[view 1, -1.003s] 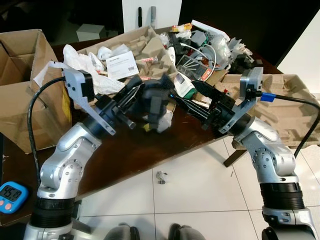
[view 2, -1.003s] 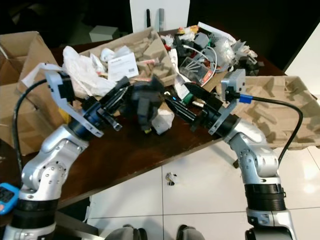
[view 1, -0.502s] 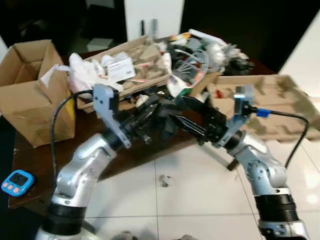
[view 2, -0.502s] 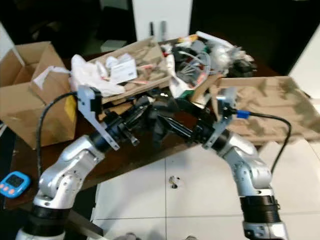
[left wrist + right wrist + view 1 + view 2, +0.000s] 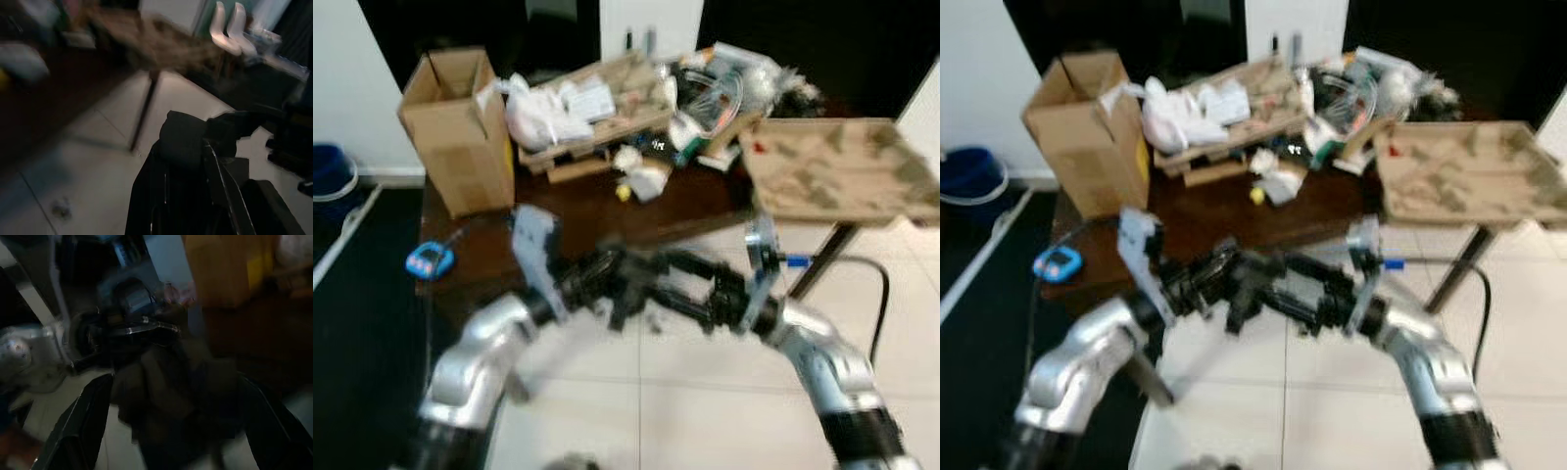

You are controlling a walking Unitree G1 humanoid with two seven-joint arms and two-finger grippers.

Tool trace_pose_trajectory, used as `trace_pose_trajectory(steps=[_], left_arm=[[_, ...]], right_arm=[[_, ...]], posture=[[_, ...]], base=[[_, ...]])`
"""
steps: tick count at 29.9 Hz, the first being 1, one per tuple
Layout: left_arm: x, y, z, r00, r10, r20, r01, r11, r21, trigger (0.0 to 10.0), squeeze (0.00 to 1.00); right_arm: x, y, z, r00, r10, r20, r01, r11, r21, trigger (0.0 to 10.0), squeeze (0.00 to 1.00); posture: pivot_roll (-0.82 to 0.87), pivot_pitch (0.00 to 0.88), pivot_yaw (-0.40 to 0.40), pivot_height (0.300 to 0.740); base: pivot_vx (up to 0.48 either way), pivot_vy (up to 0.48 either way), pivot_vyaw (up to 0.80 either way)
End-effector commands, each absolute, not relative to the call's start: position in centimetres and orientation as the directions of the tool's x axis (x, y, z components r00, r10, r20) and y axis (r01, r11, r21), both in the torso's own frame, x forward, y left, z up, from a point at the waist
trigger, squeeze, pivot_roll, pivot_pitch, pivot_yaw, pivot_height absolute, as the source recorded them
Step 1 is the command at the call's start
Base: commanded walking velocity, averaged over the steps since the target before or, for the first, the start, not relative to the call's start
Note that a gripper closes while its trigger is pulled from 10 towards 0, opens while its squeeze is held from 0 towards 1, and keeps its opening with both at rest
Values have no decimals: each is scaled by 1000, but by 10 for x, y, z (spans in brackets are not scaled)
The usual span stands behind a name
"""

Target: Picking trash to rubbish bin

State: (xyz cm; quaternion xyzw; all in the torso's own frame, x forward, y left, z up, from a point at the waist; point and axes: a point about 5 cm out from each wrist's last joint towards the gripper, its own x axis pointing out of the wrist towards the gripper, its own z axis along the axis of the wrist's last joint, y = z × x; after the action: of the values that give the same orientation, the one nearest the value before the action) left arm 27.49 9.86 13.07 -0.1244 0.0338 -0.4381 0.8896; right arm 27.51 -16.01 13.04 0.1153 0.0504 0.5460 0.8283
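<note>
- Tiled floor (image 5: 705, 392) underfoot; dark strip along the left wall, blue bin (image 5: 331, 178) there, well apart from the claws.
- Further right, cardboard box (image 5: 455, 127) at the tabletop (image 5: 568, 211) corner, litter heaped to the right of it.
- Left claw (image 5: 188, 161) clamped on black trash (image 5: 188, 139), carried in the air over the tiles, clear of the tabletop.
- Trash probably light, soft, crumpled: likely to sag or slip, so best pinched through its middle, not an edge.
- Right claw (image 5: 671, 284) spread open on either side of the same piece, touching or just beside it; blur hides which.
</note>
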Motion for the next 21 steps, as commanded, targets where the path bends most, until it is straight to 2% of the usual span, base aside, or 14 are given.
trace_pose_trajectory(steps=[1, 2, 3, 4, 6, 7, 8, 10, 11, 13, 15, 18, 20, 21], left_arm=[[272, 104, 108, 629, -777, -30, 745, 613, -263, 10000, 0], [271, 108, 95, 636, -768, -71, 729, 628, -272, 10000, 0], [269, 118, 65, 656, -732, -184, 682, 680, -269, 10000, 0], [269, 118, 65, 656, -732, -184, 682, 680, -269, 10000, 0], [266, 128, 42, 670, -692, -270, 637, 722, -268, 10000, 0], [265, 136, 28, 684, -652, -327, 592, 758, -275, 10000, 0], [265, 136, 28, 684, -652, -327, 592, 758, -275, 10000, 0], [255, 162, -6, 711, -525, -469, 443, 851, -282, 10000, 0], [255, 162, -6, 711, -525, -469, 443, 851, -282, 10000, 0], [239, 186, -31, 713, -384, -587, 290, 923, -252, 10000, 0], [234, 193, -37, 710, -341, -617, 248, 940, -234, 10000, 0], [204, 217, -60, 659, -154, -736, 39, 985, -171, 10000, 0], [177, 232, -74, 599, -45, -799, -93, 988, -126, 10000, 0], [177, 232, -74, 599, -45, -799, -93, 988, -126, 10000, 0]], right_arm=[[268, -147, 109, 332, 942, -40, -899, 329, 290, 10000, 0], [268, -146, 94, 343, 932, -115, -882, 362, 301, 10000, 0], [266, -146, 63, 375, 891, -255, -836, 444, 323, 10000, 0], [266, -146, 63, 375, 891, -255, -836, 444, 323, 10000, 0], [264, -146, 40, 401, 853, -333, -783, 508, 358, 10000, 0], [264, -147, 27, 442, 816, -373, -739, 567, 364, 10000, 0], [264, -147, 27, 442, 816, -373, -739, 567, 364, 10000, 0], [260, -154, -7, 547, 667, -506, -550, 742, 383, 10000, 0], [260, -154, -7, 547, 667, -506, -550, 742, 383, 10000, 0], [246, -163, -34, 591, 490, -641, -351, 871, 343, 10000, 0], [242, -166, -40, 593, 441, -674, -302, 897, 322, 10000, 0], [221, -180, -60, 581, 271, -767, -114, 961, 253, 10000, 0], [203, -186, -71, 551, 198, -811, -15, 974, 227, 10000, 0], [203, -186, -71, 551, 198, -811, -15, 974, 227, 10000, 0]], posture=[[76, 34, 8, 740], [76, 34, 8, 740], [74, 25, 5, 740], [74, 25, 5, 740], [72, 12, 0, 740], [70, 0, -5, 740], [70, 0, -5, 740], [68, 0, -17, 740], [68, 0, -17, 740], [70, 0, -20, 740], [70, 0, -20, 740], [77, 0, -21, 740], [65, 0, -12, 740], [65, 0, -12, 740]], base=[[-356, 0, 0], [-307, 0, 0], [0, 0, 0], [0, 0, 0], [0, 0, 0], [0, 0, 0], [0, 0, 0], [0, 0, 0], [0, 0, 0], [0, 0, 0], [0, 0, 0], [0, 0, 0], [0, 0, -769], [0, 0, -769]])
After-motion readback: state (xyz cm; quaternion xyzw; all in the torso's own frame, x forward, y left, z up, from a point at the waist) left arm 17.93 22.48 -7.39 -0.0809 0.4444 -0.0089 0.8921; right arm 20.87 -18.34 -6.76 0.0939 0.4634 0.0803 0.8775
